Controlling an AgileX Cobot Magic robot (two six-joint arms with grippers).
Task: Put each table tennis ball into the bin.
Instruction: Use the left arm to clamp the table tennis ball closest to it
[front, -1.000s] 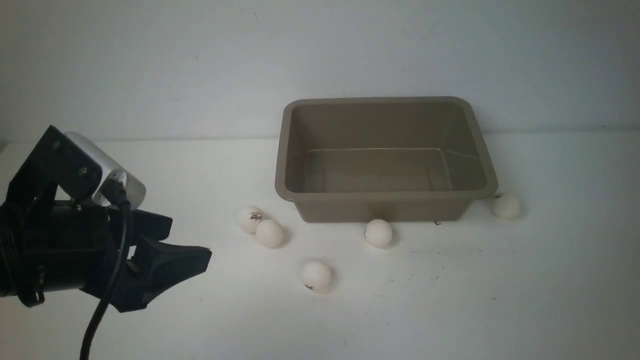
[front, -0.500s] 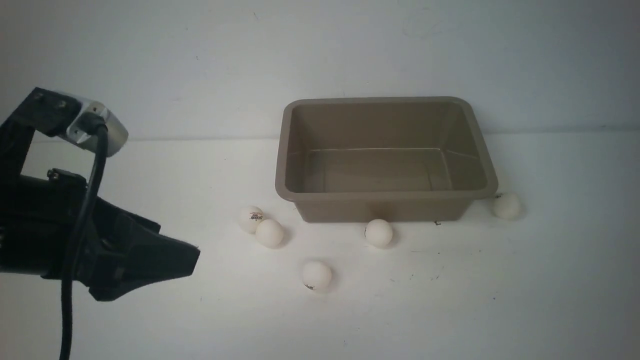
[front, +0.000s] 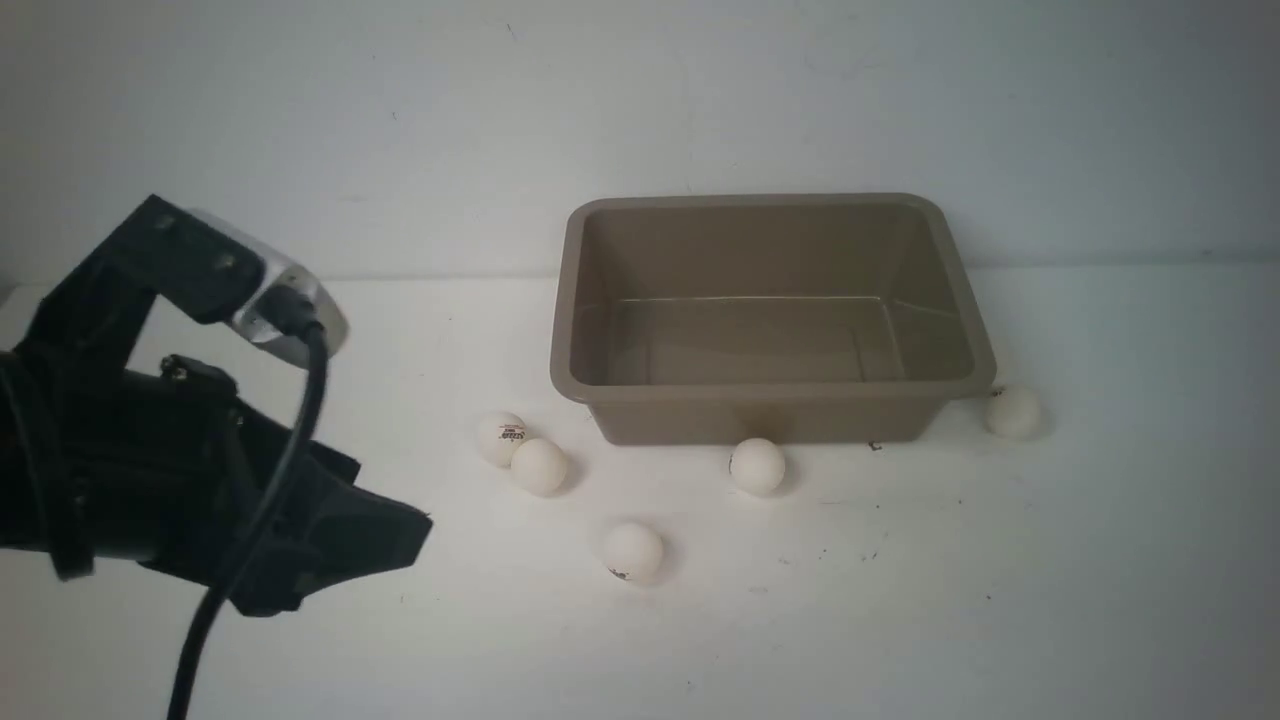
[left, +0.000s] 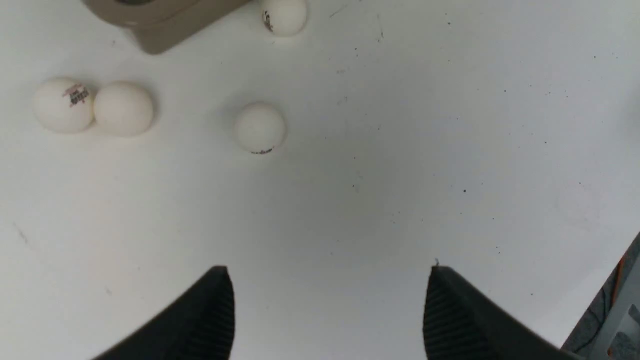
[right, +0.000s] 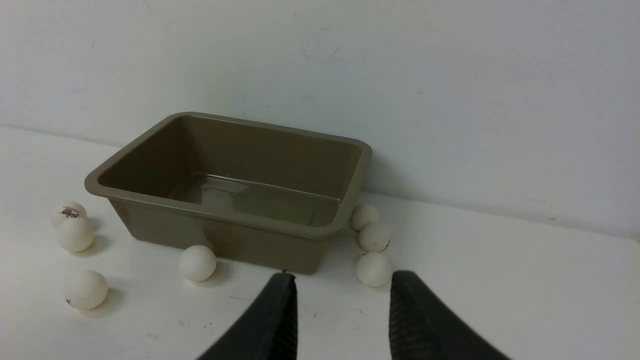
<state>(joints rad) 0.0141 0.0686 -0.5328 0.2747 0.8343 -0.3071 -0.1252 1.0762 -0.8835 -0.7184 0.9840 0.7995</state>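
Table (front: 1050, 620): white and lightly speckled, carrying everything.
Bin (front: 770, 395): taupe tub near the back wall, right of centre. No ball shows inside it.
Left gripper (left: 328, 274): well up over the table's left side, jaws well apart with nothing between them. It points toward the balls but is well short of them.
Right gripper (right: 344, 279): outside the front view. Its wrist view shows jaws parted by a modest gap, empty, facing the bin's near right corner.
Right-side balls (right: 374, 236): three in a row beside the bin's right wall.
Front-wall ball (front: 757, 466): just beside the bin's front wall.
Logo ball (front: 501, 438) and plain ball (front: 539, 466): touching each other, just off the bin's near left corner.
Lone ball (front: 632, 551): nearer the robot, apart from the rest.
Step in hand: the task looks barely begun, with the left arm approaching a first pick.
Next move: probably the lone ball, which is free all round. The jaws need to straddle it squarely, come down, then close gently, because a one-sided nudge would send it rolling.
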